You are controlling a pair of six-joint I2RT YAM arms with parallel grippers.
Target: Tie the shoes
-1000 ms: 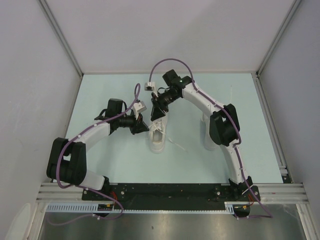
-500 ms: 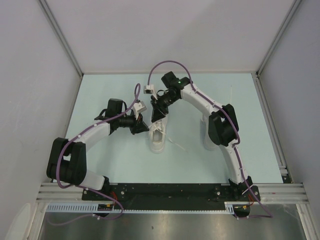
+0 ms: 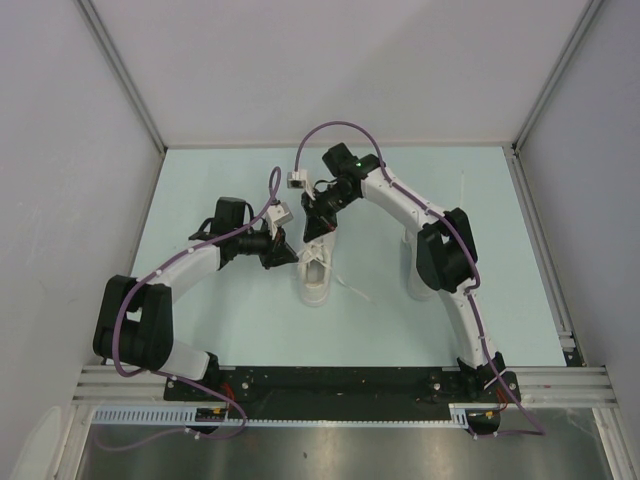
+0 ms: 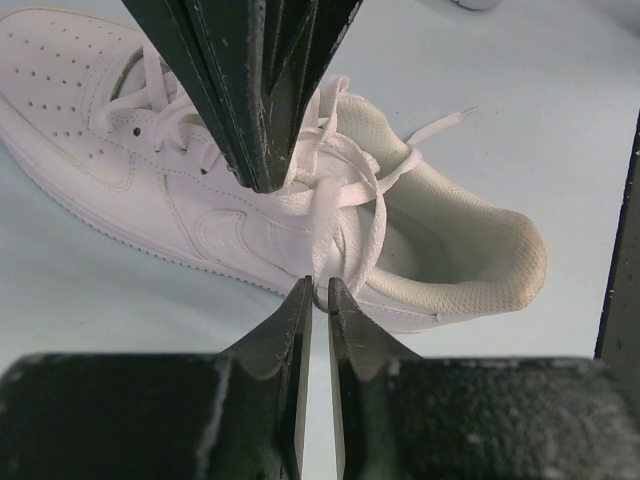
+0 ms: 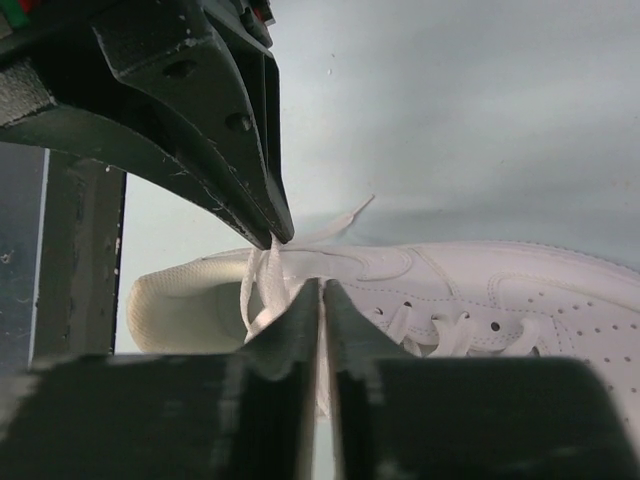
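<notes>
We see a white low-top sneaker (image 3: 318, 282) standing on its sole in the middle of the pale blue-green matte tabletop (image 3: 210, 190), heel toward the near edge and toe away. Its upper is smooth and leather-like, with a field of small punched holes over the rounded toe and stitched panel seams along the side. The padded collar is lined in fine off-white mesh, and the sole is a thick, plain white band. The flat woven white laces (image 4: 330, 215) cross the eyelets and bunch over the tongue. One loose end with a stiff tip trails onto the table beside the shoe.

The left gripper (image 4: 318, 290) has black, wedge-shaped matte fingers and meets the shoe from its left side. Its tips are drawn almost together, leaving only a slit. A strand of lace runs down into that slit, so we read it as pinched on the laces. The right gripper (image 5: 320, 288) reaches in from the far side. Its tapered dark fingers are pressed together with lace strands gathered at their tips. The two sets of tips sit just beside each other above the tongue.

A second white sneaker (image 3: 414, 290) stands well to the right, parallel to the first. It is partly hidden under the right arm (image 3: 440, 255), and neither gripper touches it.
</notes>
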